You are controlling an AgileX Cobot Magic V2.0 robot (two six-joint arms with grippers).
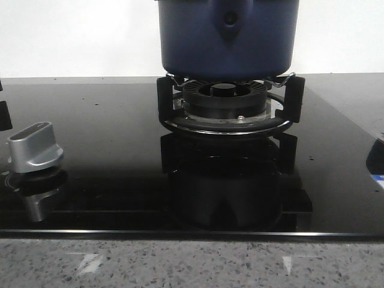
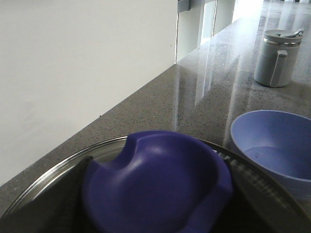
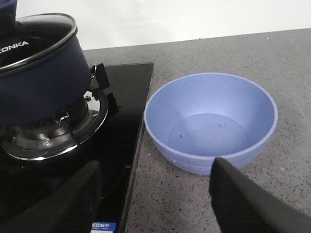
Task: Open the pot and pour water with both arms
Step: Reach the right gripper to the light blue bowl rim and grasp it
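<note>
The dark blue pot (image 1: pixel 228 42) stands on the gas burner (image 1: pixel 227 99); only its lower body and handle mount show in the front view. In the right wrist view the pot (image 3: pixel 43 82) wears a glass lid (image 3: pixel 41 34) with a steel rim. The left wrist view looks down on the lid's blue knob (image 2: pixel 160 184) and glass rim (image 2: pixel 53 172). My left gripper (image 2: pixel 158 194) is shut on that knob, one dark finger (image 2: pixel 68 199) against each side. My right gripper (image 3: pixel 156 165) is open over the counter between the stove edge and a light blue bowl (image 3: pixel 211 121), holding nothing.
The black glass cooktop (image 1: pixel 108 162) carries a silver stove knob (image 1: pixel 35 147) at the front left. The empty bowl (image 2: pixel 274 141) sits on the speckled counter right of the stove. A grey lidded jug (image 2: pixel 278 57) stands farther along the counter. A white wall runs behind.
</note>
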